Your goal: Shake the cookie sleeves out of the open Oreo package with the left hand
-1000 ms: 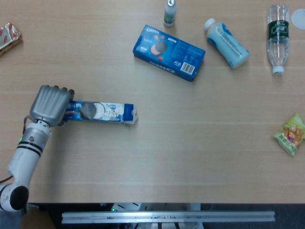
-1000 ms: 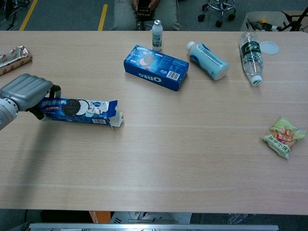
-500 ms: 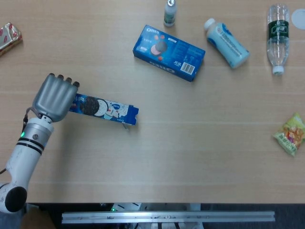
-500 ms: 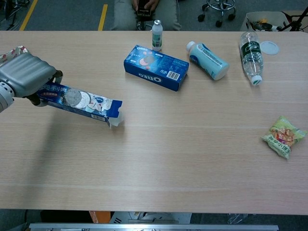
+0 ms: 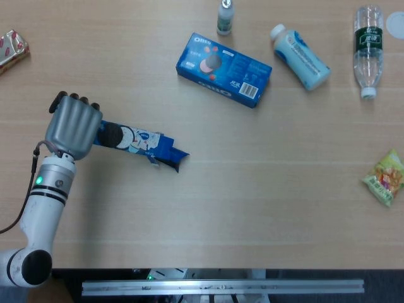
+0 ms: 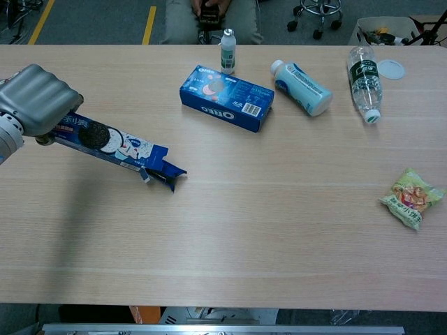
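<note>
Left hand (image 5: 74, 127) (image 6: 36, 101) grips the closed end of the open Oreo package (image 5: 139, 143) (image 6: 115, 149), fingers wrapped round it, knuckles up. Pkg is tilted: held end raised, open end angled down twd the table (image 5: 208, 208) (image 6: 230, 237), torn flaps (image 5: 172, 156) (image 6: 166, 173) hanging at or just above the wood; can't tell if they touch. A dark edge shows at the mouth, too small to say if it's a sleeve or just flap. Pkg sits at the left side of the table, pointing rightward. Right hand not visible in either cam. Elsewhere: a second, closed blue Oreo box (image 5: 223, 61) (image 6: 225, 98) lying flat near top centre, small white bottle (image 5: 225, 17) (image 6: 227, 51) upright just behind it, a white-and-blue bottle (image 5: 300, 57) (image 6: 301, 86) on its side, clear water bottle (image 5: 367, 49) (image 6: 363, 74) lying down w/ a white lid (image 5: 396, 24) (image 6: 391, 68) beside it, green-yellow snack bag (image 5: 384, 177) (image 6: 410, 197) at far right, red-white wrapper (image 5: 12, 48) (image 6: 22, 84) at far left edge.
</note>
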`<action>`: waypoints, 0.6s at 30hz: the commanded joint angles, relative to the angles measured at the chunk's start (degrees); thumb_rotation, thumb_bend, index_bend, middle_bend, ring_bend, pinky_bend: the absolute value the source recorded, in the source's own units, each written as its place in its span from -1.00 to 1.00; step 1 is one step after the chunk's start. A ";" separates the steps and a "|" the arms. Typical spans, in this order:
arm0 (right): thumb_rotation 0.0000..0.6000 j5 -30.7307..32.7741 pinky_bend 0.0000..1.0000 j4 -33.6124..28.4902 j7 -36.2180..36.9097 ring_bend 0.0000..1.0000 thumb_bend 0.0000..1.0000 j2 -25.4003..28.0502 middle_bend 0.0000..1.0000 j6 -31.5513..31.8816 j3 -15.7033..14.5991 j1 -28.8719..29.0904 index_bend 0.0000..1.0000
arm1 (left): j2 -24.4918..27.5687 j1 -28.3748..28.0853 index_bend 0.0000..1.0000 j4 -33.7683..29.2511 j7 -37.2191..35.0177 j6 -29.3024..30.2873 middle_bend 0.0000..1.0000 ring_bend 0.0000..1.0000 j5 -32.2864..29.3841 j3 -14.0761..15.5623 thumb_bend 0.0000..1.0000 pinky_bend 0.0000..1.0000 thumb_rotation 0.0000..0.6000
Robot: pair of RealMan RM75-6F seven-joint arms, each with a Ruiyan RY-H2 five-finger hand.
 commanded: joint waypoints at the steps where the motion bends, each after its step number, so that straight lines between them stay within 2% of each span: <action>1: 1.00 -0.10 0.23 0.06 -0.01 0.20 -0.39 -0.04 0.13 -0.16 -0.07 0.06 0.39 | 0.98 -0.30 -0.07 -0.28 -2.27 0.28 0.02 -0.06 1.37 -0.30 -0.66 0.07 1.00; 9: 1.00 -0.30 0.23 -0.18 -0.42 0.20 -0.39 -0.09 0.13 -0.33 -0.03 0.25 0.39 | 4.51 -0.79 -0.07 -1.54 -4.49 0.27 0.02 -0.06 1.58 -0.72 -0.66 0.07 1.00; 18: 1.00 -0.43 0.23 -0.70 -0.95 0.20 -0.39 0.07 0.13 -0.32 -0.04 0.29 0.39 | 5.71 -1.21 -0.07 -1.05 -4.10 1.14 0.02 -0.07 1.63 -0.38 -0.66 0.07 1.00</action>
